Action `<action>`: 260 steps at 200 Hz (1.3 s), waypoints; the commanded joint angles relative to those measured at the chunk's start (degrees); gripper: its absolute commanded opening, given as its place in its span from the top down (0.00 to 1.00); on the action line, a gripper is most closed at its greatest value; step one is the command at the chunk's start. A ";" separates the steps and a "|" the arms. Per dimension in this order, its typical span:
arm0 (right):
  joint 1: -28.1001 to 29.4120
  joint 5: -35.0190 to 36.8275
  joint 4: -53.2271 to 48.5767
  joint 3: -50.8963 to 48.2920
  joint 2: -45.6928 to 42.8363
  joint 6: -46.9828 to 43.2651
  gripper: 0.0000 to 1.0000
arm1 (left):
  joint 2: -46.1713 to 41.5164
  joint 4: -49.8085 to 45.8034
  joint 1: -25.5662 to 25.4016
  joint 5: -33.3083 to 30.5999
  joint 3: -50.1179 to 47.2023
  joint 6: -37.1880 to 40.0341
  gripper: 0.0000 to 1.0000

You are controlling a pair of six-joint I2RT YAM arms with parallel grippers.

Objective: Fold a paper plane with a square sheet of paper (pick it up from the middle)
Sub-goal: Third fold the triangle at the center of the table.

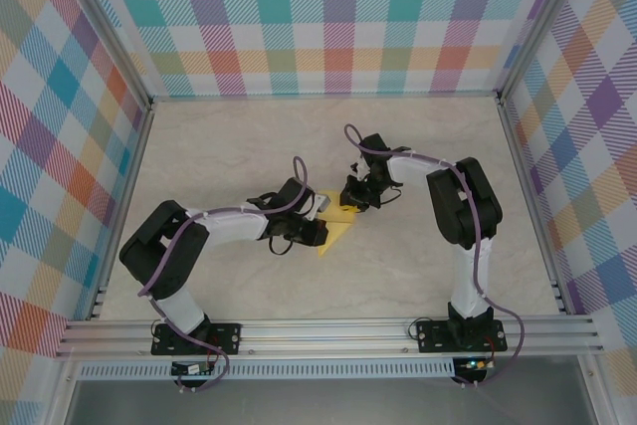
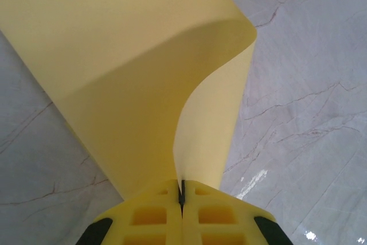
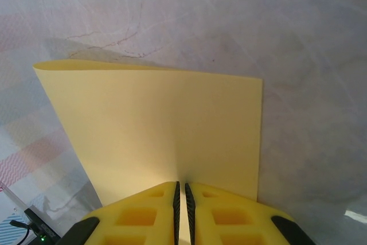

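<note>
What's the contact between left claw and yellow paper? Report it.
Touching. Left wrist view: left claw shut on the yellow paper, sheet pinched between its jaws.

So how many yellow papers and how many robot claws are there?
Yellow paper: 1
Claws: 2, the left claw and the right claw, only the left one pinching the paper
Total: 3

Top camera looks down from behind; both wrist cameras closely face the paper (image 2: 132, 73).
</note>
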 commanded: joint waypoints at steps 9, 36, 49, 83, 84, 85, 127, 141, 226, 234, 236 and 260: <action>0.45 3.74 -3.35 -0.02 2.32 -1.43 0.84 | 1.28 -3.14 0.73 -0.68 2.06 0.71 1.00; 0.46 3.63 -3.26 -0.20 2.30 -1.26 0.84 | 1.46 -3.42 0.90 -0.94 2.14 0.78 1.00; 0.46 3.65 -3.24 -0.28 2.36 -1.18 0.84 | 1.69 -3.65 1.01 -0.93 2.49 0.73 1.00; 0.46 3.63 -3.29 -0.22 2.30 -1.08 0.84 | 2.15 -3.94 1.08 -1.32 2.81 0.58 1.00; 0.46 3.63 -3.29 -0.21 2.33 -1.08 0.84 | 2.16 -3.99 1.08 -1.39 2.85 0.61 0.99; 0.46 3.63 -3.29 -0.21 2.38 -1.08 0.84 | 2.17 -4.02 1.07 -1.47 2.87 0.62 0.99; 0.46 3.77 -3.64 -0.38 2.40 -1.20 0.84 | 1.56 -3.34 1.32 -1.81 2.64 0.52 0.99; 0.40 3.81 -3.67 -0.38 2.44 -1.19 0.84 | 1.77 -3.34 1.34 -1.64 2.94 0.55 0.98; 0.46 3.90 -3.74 -0.29 2.43 -0.97 0.84 | 1.95 -4.40 1.42 -2.79 3.00 0.59 0.98; 0.46 3.90 -3.80 -0.28 2.39 -0.92 0.84 | 1.83 -4.23 1.40 -2.87 2.89 0.55 0.98; 0.46 3.94 -3.81 -0.29 2.42 -0.91 0.84 | 1.91 -4.22 1.44 -2.87 2.91 0.48 0.98; 0.46 4.10 -4.05 -0.29 2.30 -1.01 0.84 | 2.13 -4.14 1.42 -2.45 3.06 0.42 0.98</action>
